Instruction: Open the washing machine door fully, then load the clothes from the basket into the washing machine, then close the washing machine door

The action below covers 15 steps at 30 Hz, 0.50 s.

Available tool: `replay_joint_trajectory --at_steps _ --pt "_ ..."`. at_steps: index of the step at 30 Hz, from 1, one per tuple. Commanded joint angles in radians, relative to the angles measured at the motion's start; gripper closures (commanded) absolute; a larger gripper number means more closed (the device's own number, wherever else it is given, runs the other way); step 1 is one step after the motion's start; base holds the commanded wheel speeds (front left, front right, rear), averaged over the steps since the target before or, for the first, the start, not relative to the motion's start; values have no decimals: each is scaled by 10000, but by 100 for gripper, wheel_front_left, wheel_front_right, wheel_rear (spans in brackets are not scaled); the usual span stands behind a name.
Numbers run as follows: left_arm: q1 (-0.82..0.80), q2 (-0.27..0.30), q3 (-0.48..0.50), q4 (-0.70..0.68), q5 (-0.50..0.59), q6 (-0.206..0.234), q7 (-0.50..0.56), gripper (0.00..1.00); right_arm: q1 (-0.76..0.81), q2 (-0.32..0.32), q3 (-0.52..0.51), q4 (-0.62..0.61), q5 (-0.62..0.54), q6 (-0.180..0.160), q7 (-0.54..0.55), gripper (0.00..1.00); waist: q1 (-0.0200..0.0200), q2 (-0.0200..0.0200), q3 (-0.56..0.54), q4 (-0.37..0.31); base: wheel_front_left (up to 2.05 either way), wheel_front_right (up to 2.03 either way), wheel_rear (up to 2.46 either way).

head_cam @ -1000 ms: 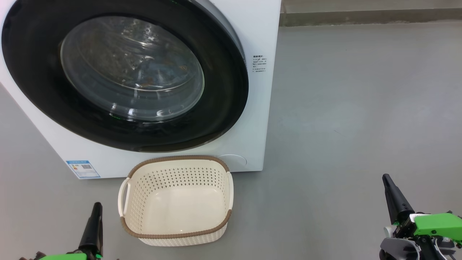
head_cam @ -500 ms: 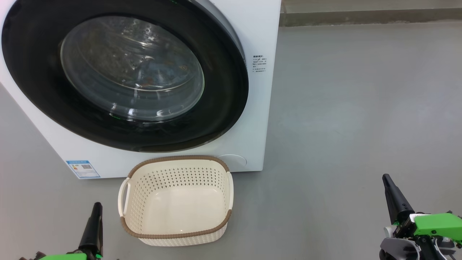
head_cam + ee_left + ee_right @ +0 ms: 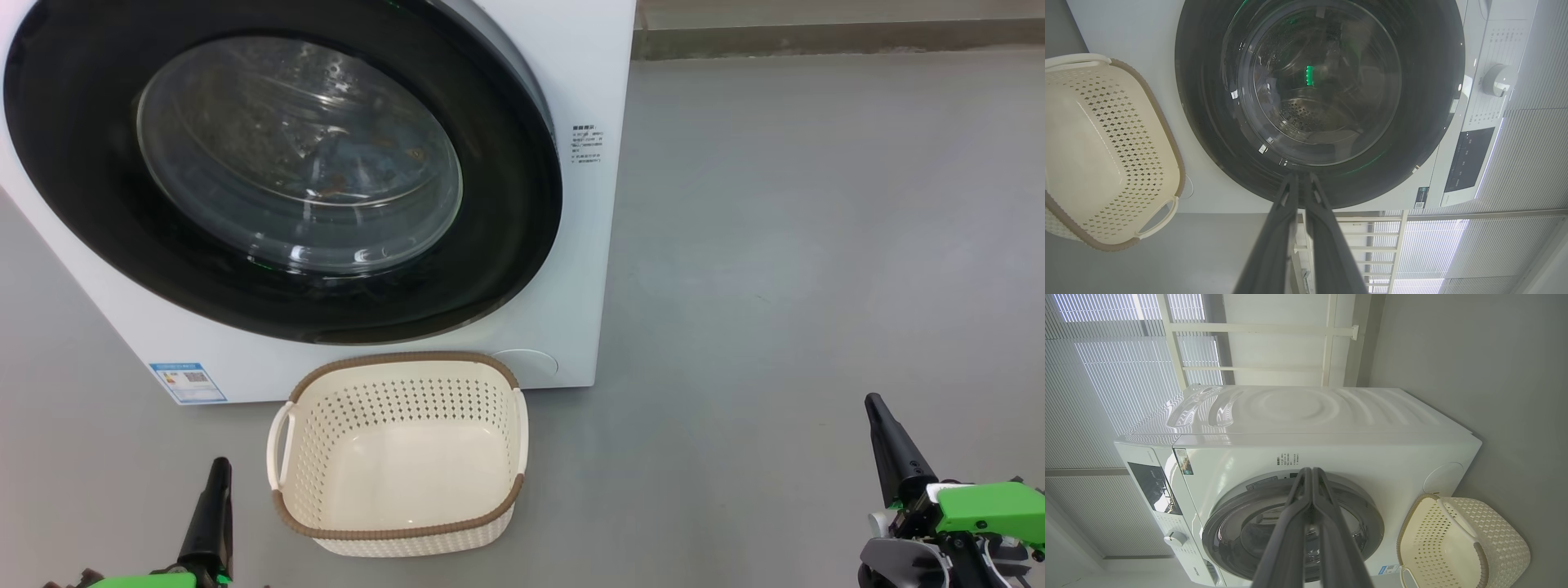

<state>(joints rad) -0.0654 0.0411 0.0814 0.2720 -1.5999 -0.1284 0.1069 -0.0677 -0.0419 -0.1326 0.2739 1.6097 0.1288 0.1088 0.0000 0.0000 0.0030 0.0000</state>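
Observation:
The white washing machine (image 3: 584, 269) stands ahead with its round black door (image 3: 506, 245) lying shut against its front. Through the glass porthole I make out bare perforated steel inside the drum. On the floor in front sits the cream basket (image 3: 392, 532), with nothing in it. My left gripper (image 3: 219, 467) is shut, at the height of the machine's door, empty. Off to the right, my right gripper (image 3: 875, 404) is shut over bare floor, also empty. In the left wrist view the shut fingertips (image 3: 1301, 177) point at the door's rim (image 3: 1429, 134).
Grey floor (image 3: 816, 245) spreads to the right of the machine, ending at a wall base (image 3: 816, 37). The machine's control panel and knob (image 3: 1498, 79) show in the left wrist view. Window blinds (image 3: 1106, 375) stand behind the machine.

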Motion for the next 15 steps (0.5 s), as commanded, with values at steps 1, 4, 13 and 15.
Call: replay_joint_trajectory --at_steps 1,4,13,15 --pt "-428 91 323 -269 -88 -23 62 100 -405 -86 180 -289 -17 19 50 100 0 0 0 0 0 0 0" --pt "-428 91 323 -269 -88 -23 62 100 -405 -86 180 -289 -18 19 50 100 0 0 0 0 0 0 0" --pt "-428 91 323 -269 -88 -23 62 100 -405 -85 179 -289 -18 19 51 100 0 0 0 0 0 0 0" --pt "-428 91 323 -269 -88 -23 62 100 -405 -85 179 -289 -18 19 51 100 0 0 0 0 0 0 0"
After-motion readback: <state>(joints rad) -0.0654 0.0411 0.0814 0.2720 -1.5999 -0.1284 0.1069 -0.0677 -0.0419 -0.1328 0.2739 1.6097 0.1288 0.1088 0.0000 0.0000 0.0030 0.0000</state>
